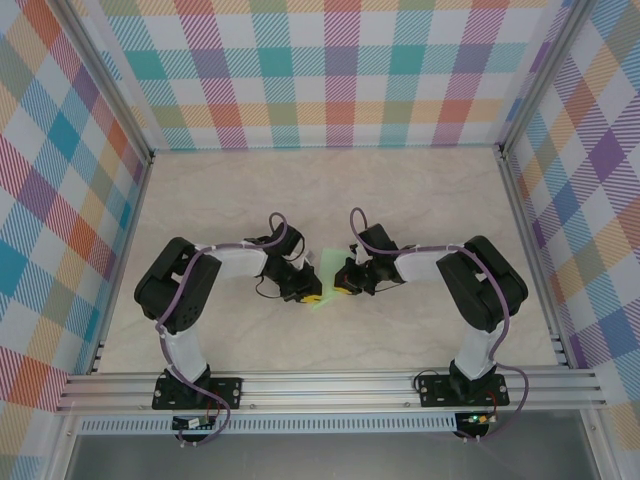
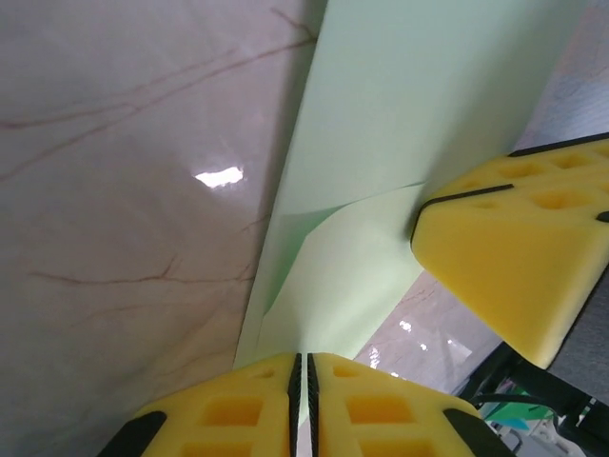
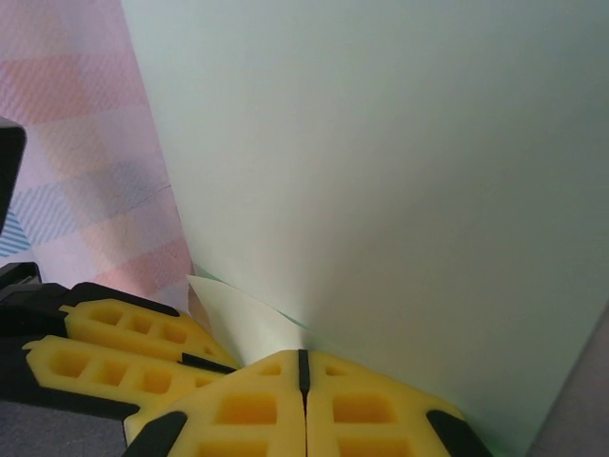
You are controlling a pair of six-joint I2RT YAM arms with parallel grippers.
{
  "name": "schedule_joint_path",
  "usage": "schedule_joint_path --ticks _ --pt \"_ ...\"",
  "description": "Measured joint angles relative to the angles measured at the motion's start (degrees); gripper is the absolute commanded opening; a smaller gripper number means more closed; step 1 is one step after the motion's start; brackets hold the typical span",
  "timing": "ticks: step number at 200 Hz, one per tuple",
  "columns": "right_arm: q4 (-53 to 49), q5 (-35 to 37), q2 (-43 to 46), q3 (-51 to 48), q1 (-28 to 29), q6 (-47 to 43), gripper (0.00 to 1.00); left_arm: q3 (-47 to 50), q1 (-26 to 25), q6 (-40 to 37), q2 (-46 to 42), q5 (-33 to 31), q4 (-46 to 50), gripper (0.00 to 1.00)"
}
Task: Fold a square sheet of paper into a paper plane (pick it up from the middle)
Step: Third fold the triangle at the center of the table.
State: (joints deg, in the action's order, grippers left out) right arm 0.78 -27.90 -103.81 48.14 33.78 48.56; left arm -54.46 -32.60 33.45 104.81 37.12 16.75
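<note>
Left tool and right tool each pinch tight the creased, layered mint-green paper

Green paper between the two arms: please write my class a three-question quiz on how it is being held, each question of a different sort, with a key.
1. True or false: the left fingers stand wide open, clear of the square sheet of paper.
2. Multiple choice: the right fingers are A) open above the sheet, B) shut on the sheet, C) shut on a cable.
3. Fill in: the foam of both pairs of fingers is coloured ____.

Key: 1 false, they are shut on the sheet; 2 B; 3 yellow.
</note>
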Motion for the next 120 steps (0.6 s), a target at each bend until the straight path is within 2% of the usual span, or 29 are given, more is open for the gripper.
schedule_joint_path --ticks 56,120 --pt "-1.9 0.9 0.2 0.9 0.1 0.0 0.09 0.4 -0.3 -2.2 -0.5 -2.0 0.1 0.11" --pt "-1.1 1.5 5.4 0.0 2.0 0.9 0.05 0.4 -0.5 -3.1 -0.7 -2.9 0.0 0.11"
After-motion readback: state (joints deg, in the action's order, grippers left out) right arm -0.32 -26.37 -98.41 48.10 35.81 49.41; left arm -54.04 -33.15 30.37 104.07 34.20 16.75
